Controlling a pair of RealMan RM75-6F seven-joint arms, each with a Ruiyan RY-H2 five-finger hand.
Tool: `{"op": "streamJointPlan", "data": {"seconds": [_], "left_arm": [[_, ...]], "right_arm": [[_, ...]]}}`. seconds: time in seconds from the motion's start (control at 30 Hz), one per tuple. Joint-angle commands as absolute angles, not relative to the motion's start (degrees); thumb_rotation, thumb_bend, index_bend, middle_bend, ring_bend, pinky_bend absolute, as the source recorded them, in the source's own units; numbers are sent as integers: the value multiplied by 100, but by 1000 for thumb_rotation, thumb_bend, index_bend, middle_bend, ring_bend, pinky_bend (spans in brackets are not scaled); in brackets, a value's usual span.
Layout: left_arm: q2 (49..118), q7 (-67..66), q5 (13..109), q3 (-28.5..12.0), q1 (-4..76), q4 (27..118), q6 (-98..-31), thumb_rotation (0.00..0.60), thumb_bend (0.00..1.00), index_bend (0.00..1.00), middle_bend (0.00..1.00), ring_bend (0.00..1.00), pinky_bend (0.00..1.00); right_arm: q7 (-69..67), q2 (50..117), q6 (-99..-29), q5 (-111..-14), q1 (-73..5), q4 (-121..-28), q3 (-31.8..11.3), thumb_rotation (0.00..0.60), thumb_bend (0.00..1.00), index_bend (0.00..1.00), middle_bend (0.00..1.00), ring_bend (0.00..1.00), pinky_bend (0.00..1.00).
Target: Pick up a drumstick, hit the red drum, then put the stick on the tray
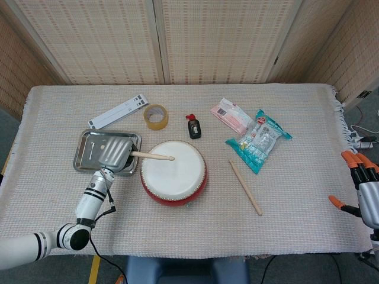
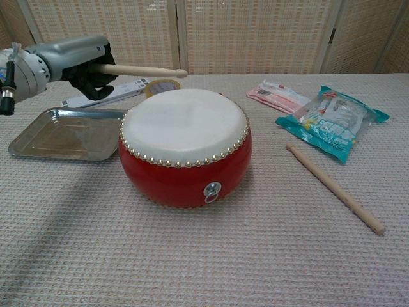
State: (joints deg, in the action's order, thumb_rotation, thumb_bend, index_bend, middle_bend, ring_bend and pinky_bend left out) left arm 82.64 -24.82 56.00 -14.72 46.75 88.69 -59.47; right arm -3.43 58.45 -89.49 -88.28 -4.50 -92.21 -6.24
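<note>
**Stick raised above the drum, tray step not yet done**

The left hand [image 2: 77, 57], at the upper left of the chest view, grasps a drumstick [image 2: 137, 70] held nearly level, its tip clear above the white head of the red drum [image 2: 185, 150]. Whether a strike has landed cannot be told from this moment alone. The tray [image 2: 38, 137] sits just left of the drum, holding no stick, so the placing remains. The right hand [image 1: 364, 189], at the right edge of the head view, holds nothing, fingers apart. A second drumstick [image 1: 245, 187] lies right of the drum.
</note>
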Motion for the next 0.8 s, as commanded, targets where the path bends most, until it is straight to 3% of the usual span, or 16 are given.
{"op": "streamJointPlan", "data": {"seconds": [0.03, 0.17, 0.37, 0.47, 0.6, 0.8], "left_arm": [[8355, -3378, 5739, -1097, 4841, 8538, -5726, 600, 806, 1000, 1000, 1000, 1000], [8434, -3963, 5558, -965, 4933, 8448, -5759, 600, 806, 1000, 1000, 1000, 1000], [8248, -2270, 5521, -1672, 4619, 9033, -6008, 600, 804, 1000, 1000, 1000, 1000], [8188, -1708, 5732, -1798, 4537, 9018, -6044, 600, 802, 1000, 1000, 1000, 1000], [8178, -1981, 5715, -1598, 4643, 8823, -5800, 600, 800, 1000, 1000, 1000, 1000], [8389, -3401, 5759, -985, 4891, 8371, -5650, 600, 799, 1000, 1000, 1000, 1000]], "right_arm": [[-344, 5839, -8946, -8813, -444, -9223, -623, 600, 93, 50, 90, 45, 204], [-357, 5849, -8925, -8791, -443, -9208, -616, 600, 92, 51, 90, 45, 203], [-371, 5858, -8940, -8799, -443, -9194, -619, 600, 93, 50, 90, 45, 203], [-367, 5858, -8937, -8798, -444, -9198, -617, 600, 93, 50, 90, 45, 203], [-359, 5858, -8940, -8794, -443, -9203, -619, 600, 92, 50, 90, 45, 203], [-342, 5858, -8915, -8783, -448, -9207, -613, 600, 93, 50, 90, 45, 203]]}}
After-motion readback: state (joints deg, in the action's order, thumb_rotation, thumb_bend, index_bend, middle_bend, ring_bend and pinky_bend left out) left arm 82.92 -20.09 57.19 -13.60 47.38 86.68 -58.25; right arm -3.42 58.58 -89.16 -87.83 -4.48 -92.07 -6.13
